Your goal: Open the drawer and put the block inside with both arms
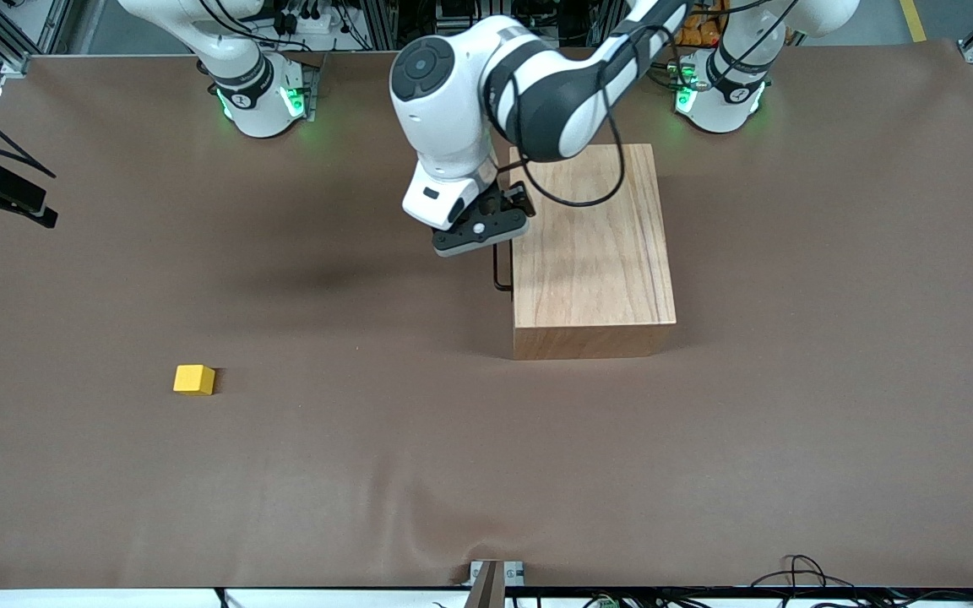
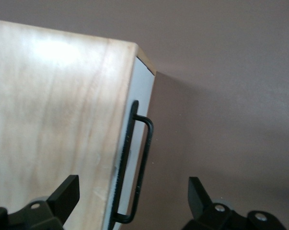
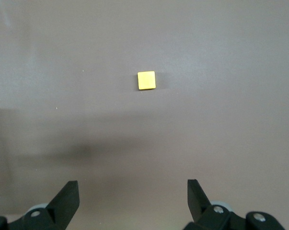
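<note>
Front view: left end effector (image 1: 493,221) at frame centre, over handle (image 1: 501,268) of shut drawer (image 1: 513,245) in wooden box (image 1: 592,245); block (image 1: 194,379) lower left on bench (image 1: 368,473).
Left wrist view: fingers (image 2: 67,192) spread wide, straddling handle (image 2: 134,167).
Right wrist view: right end effector (image 3: 133,191) wide, empty, over bench; block (image 3: 146,80) above centre.

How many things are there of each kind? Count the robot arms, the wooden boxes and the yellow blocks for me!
Robot arms: 2 (left arm, right arm)
Wooden boxes: 1 (wooden box, its drawer shut)
Yellow blocks: 1 (block, on the table)
Total: 4
</note>
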You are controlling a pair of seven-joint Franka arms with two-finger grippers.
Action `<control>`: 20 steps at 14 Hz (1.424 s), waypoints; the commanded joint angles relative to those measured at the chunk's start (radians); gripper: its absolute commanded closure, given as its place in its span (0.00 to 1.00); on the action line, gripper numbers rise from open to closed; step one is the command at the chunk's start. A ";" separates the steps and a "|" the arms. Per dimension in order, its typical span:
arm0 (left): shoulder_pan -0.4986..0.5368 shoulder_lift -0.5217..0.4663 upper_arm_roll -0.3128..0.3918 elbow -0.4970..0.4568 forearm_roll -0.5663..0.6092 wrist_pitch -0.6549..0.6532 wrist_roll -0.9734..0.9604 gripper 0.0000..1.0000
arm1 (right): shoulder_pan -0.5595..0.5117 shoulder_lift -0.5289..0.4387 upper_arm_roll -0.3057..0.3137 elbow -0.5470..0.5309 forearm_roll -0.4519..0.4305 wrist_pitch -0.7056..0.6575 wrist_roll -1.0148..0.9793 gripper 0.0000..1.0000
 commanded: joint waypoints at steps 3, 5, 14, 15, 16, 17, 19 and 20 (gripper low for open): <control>-0.073 0.085 0.034 0.039 0.013 0.046 -0.033 0.00 | -0.009 -0.023 0.006 -0.014 0.000 0.003 -0.006 0.00; -0.074 0.097 0.033 0.038 0.013 0.053 -0.010 0.00 | -0.011 -0.023 0.006 -0.014 0.000 0.000 -0.005 0.00; -0.076 0.136 0.021 0.028 0.011 -0.002 0.329 0.00 | -0.009 -0.020 0.006 -0.015 0.000 -0.001 -0.006 0.00; -0.076 0.139 0.021 0.028 0.010 -0.006 0.346 0.00 | -0.009 -0.020 0.006 -0.015 0.000 -0.003 -0.006 0.00; -0.079 0.142 0.021 0.028 0.010 -0.017 0.343 0.00 | -0.009 -0.018 0.006 -0.015 0.000 -0.005 -0.006 0.00; -0.085 0.142 0.021 0.028 0.008 -0.040 0.343 0.00 | -0.009 -0.015 0.006 -0.015 0.000 -0.005 -0.006 0.00; -0.086 0.142 0.022 0.028 -0.018 -0.049 0.332 0.00 | -0.009 -0.015 0.006 -0.015 0.000 -0.008 -0.006 0.00; -0.085 0.148 0.022 0.028 -0.019 -0.049 0.327 0.00 | -0.009 -0.015 0.006 -0.015 0.000 -0.009 -0.006 0.00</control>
